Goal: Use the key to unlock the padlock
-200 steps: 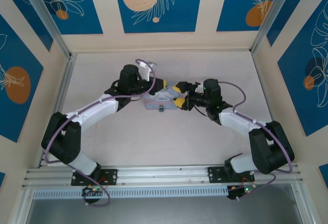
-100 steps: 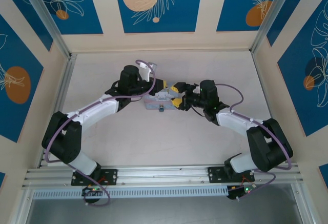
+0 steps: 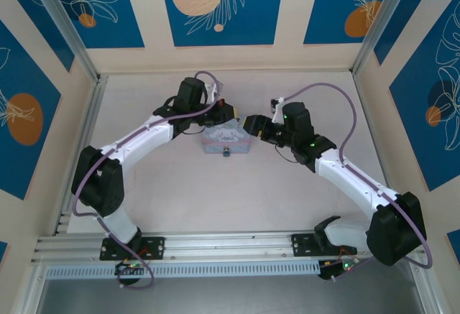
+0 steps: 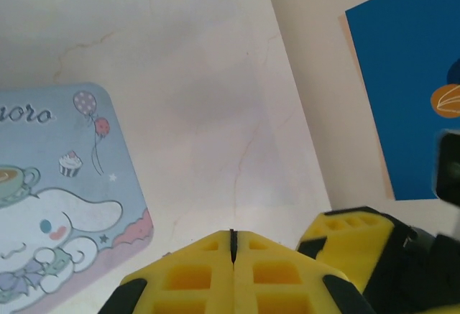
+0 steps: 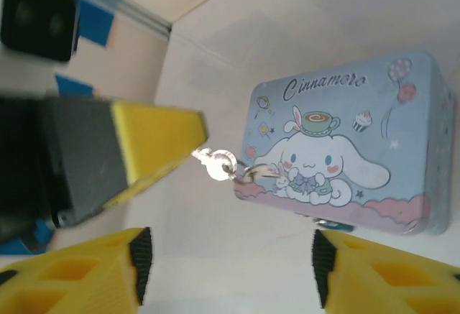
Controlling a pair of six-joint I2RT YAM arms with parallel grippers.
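The pale blue cartoon tin box (image 3: 226,141) lies mid-table. The padlock (image 3: 226,154) is a tiny dark block at its near edge, with a bluish bit of the padlock (image 5: 334,224) peeking from under the tin. My left gripper (image 3: 228,115) hovers just behind the tin, shut on the key (image 5: 215,163). The silvery key head and its ring stick out of the yellow fingertip (image 5: 154,141). In the left wrist view the key (image 4: 232,236) is a dark sliver between the closed pads. My right gripper (image 5: 230,271) is open, empty, facing the key and the tin (image 5: 345,156).
Cream walls with blue panels (image 3: 215,5) close the table on three sides. An aluminium rail (image 3: 230,246) runs along the near edge by the arm bases. The right gripper's yellow finger (image 4: 359,242) sits close beside my left fingers.
The right gripper has risen a little. The left one still pinches the key. The right arm has stretched out and its jaws have narrowed slightly.
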